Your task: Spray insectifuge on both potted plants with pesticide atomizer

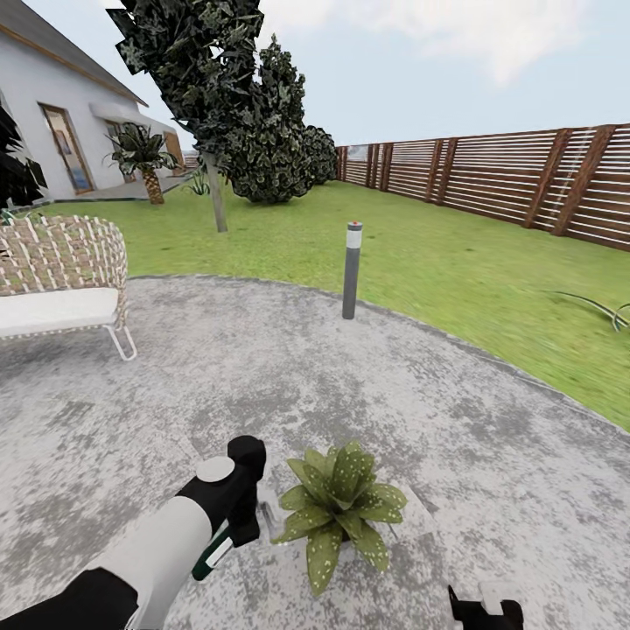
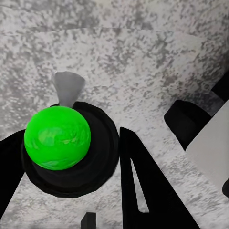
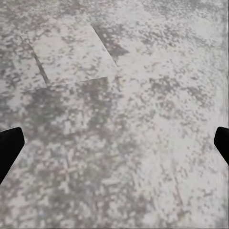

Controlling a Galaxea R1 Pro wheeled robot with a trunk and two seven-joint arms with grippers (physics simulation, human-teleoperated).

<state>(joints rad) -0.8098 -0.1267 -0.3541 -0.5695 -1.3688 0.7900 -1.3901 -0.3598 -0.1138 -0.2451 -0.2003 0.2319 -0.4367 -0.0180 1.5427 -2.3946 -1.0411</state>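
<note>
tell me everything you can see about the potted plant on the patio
The potted plant is a low rosette of broad, pointed green leaves, several speckled pale, spreading outward and upward. Its pot is hidden under the foliage. It stands upright on the grey mottled paved patio, near the bottom of the head view. The left pincer hangs close beside it; whether they touch is unclear.

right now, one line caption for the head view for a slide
Left gripper holds the pesticide atomizer beside a speckled potted plant on the grey patio, bollard lamp and lawn beyond.

Rough mottled stone patio (image 1: 262, 376); seemingly slatted wood fence (image 1: 525, 175).
</note>
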